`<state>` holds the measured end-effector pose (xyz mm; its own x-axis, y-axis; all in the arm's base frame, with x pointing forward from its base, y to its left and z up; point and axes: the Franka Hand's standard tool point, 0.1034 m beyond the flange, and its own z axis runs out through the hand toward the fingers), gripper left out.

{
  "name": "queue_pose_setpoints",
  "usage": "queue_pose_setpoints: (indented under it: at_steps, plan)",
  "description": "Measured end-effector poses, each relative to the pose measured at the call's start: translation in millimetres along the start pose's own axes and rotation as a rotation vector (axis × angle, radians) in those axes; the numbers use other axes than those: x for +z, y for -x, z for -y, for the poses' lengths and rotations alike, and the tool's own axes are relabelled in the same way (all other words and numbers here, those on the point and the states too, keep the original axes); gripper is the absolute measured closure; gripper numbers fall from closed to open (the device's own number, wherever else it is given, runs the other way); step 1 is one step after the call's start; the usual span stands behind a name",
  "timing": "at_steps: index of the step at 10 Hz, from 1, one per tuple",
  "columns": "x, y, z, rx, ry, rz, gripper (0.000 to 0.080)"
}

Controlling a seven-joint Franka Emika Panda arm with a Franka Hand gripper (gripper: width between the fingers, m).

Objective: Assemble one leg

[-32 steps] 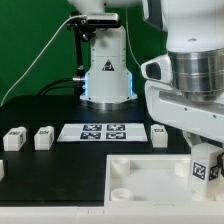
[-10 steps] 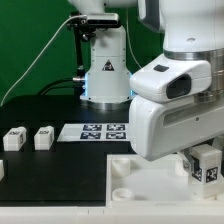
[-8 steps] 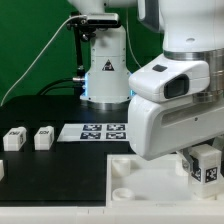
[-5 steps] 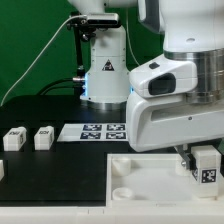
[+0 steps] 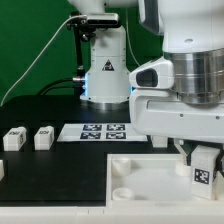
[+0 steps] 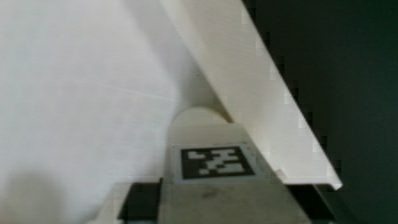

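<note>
My gripper (image 5: 203,160) is shut on a white leg (image 5: 203,168) with a black-and-white tag and holds it upright over the near right corner of the white tabletop (image 5: 140,172), low above its surface. In the wrist view the leg (image 6: 214,150) points down at the tabletop (image 6: 89,90) next to its raised rim (image 6: 249,90), with a dark finger (image 6: 143,198) at each side of it. Two more tagged legs (image 5: 14,138) (image 5: 43,138) lie on the black table at the exterior view's left. A round socket (image 5: 121,189) shows at the tabletop's near left corner.
The marker board (image 5: 97,131) lies flat behind the tabletop. The robot's base (image 5: 107,70) stands at the back centre with a cable running to the left. Another white block (image 5: 2,170) shows at the left edge. The arm's bulky wrist hides the table's right side.
The gripper, with the leg in it, has turned but stayed nearly in place over the tabletop's right side. The other legs have not moved.
</note>
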<state>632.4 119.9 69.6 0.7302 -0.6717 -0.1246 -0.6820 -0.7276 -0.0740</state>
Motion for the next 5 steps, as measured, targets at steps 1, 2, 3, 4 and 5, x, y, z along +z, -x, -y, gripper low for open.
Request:
queue_pose_setpoints:
  at_steps: [1,2,3,4,5]
  plan:
    - [0.6,1.5,1.0,0.095,0.001,0.000,0.0505]
    - [1.1,2.8,1.7,0.190,0.001,0.002,0.0505]
    - [1.2,2.9,1.8,0.231,-0.001,0.004,0.0505]
    - [1.1,2.9,1.9,0.195,-0.001,0.004,0.0505]
    - [1.2,3.1,2.0,0.171,-0.001,0.004,0.0442]
